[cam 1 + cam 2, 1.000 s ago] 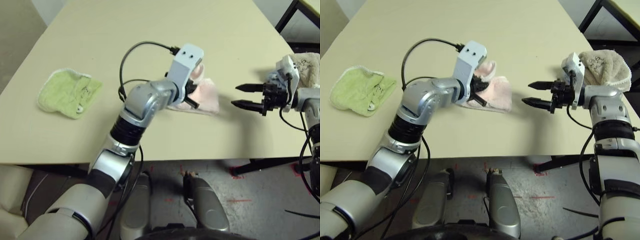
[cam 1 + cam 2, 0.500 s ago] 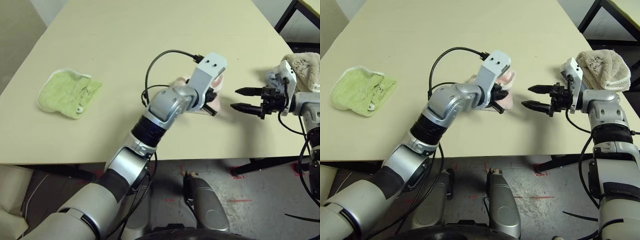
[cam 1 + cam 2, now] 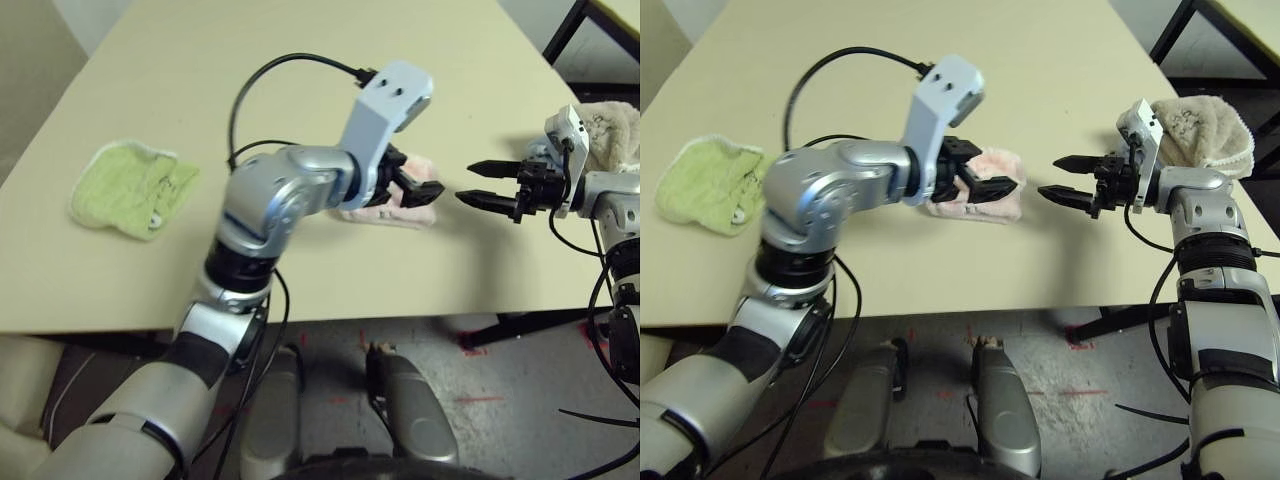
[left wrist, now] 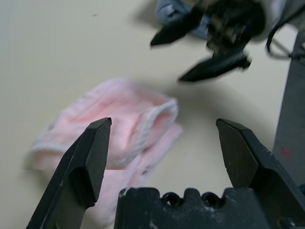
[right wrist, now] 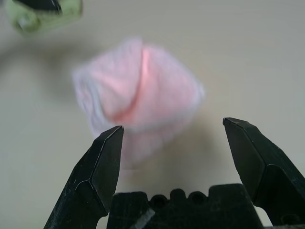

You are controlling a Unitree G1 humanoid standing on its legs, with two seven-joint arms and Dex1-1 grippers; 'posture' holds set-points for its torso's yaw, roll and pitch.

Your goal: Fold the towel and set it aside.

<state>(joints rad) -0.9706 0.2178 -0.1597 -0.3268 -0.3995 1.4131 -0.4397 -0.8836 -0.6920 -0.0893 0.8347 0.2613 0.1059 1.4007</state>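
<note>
Towel [image 4: 124, 129] lies folded on the table [image 3: 300, 60], free of both grippers. Left gripper [image 3: 990, 186] above it, spread wide, empty. Right gripper [image 3: 478, 183] beside it, likewise.

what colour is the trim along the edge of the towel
White, edging the pale pink towel; the left wrist view shows it best.

- towel [image 4: 126, 126] just past my left gripper [image 4: 164, 126] is pale pink with white trim
- my fingers [image 5: 107, 157] are plain black
- table [image 3: 300, 60] is flat beige
- cloth [image 3: 130, 187] way off to my left is light green
</note>
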